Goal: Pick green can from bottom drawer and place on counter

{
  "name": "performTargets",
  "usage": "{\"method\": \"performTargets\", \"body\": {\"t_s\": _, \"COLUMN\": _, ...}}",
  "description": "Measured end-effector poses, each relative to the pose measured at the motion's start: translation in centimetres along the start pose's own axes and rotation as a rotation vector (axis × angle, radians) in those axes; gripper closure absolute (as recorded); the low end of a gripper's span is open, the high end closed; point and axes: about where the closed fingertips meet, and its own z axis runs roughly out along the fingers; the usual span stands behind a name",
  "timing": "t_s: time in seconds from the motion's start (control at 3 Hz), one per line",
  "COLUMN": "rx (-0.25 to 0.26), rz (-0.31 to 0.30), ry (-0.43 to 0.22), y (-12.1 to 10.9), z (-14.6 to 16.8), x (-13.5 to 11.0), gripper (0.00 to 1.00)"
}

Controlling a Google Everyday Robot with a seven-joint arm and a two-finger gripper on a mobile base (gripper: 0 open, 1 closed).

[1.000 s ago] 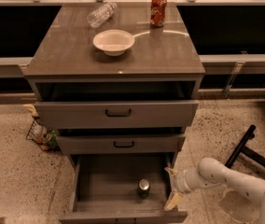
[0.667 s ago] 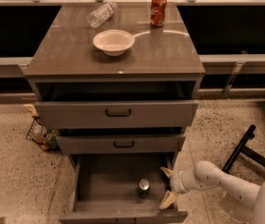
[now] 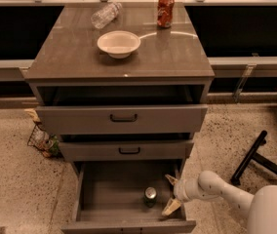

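Observation:
The green can (image 3: 150, 196) stands upright in the open bottom drawer (image 3: 104, 199), right of the middle, its silver top showing. My gripper (image 3: 170, 194) is inside the drawer at its right side, just right of the can and apart from it. Its two pale fingers (image 3: 170, 207) are spread open and empty. The white arm comes in from the lower right. The counter (image 3: 75, 57) is the glossy grey-brown top of the cabinet.
On the counter sit a white bowl (image 3: 119, 43), a lying clear plastic bottle (image 3: 106, 14) and a red can (image 3: 166, 10). Two black-handled drawers (image 3: 123, 118) jut out above the bottom drawer. A wire basket (image 3: 43, 141) stands at the left, a black stand leg (image 3: 249, 156) at the right.
My gripper has moved left, from the drawer's right wall into the drawer, closer to the green can. The can has not moved.

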Motion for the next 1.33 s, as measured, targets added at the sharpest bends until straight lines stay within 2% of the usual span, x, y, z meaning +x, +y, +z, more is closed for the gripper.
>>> {"method": "performTargets", "body": {"t_s": 0.33, "rx": 0.009, "rz": 0.025, "ry": -0.009, "y": -1.2, "z": 1.7, "x": 0.9, "gripper": 0.00}}
{"method": "performTargets", "body": {"t_s": 1.0, "rx": -0.069, "rz": 0.004, "ry": -0.062, "y": -1.4, "z": 6.5, "x": -0.8, "gripper": 0.00}}
{"method": "performTargets", "body": {"t_s": 1.33, "rx": -0.096, "rz": 0.000, "ry": -0.080, "y": -1.0, "z": 7.8, "x": -1.4, "gripper": 0.15}}
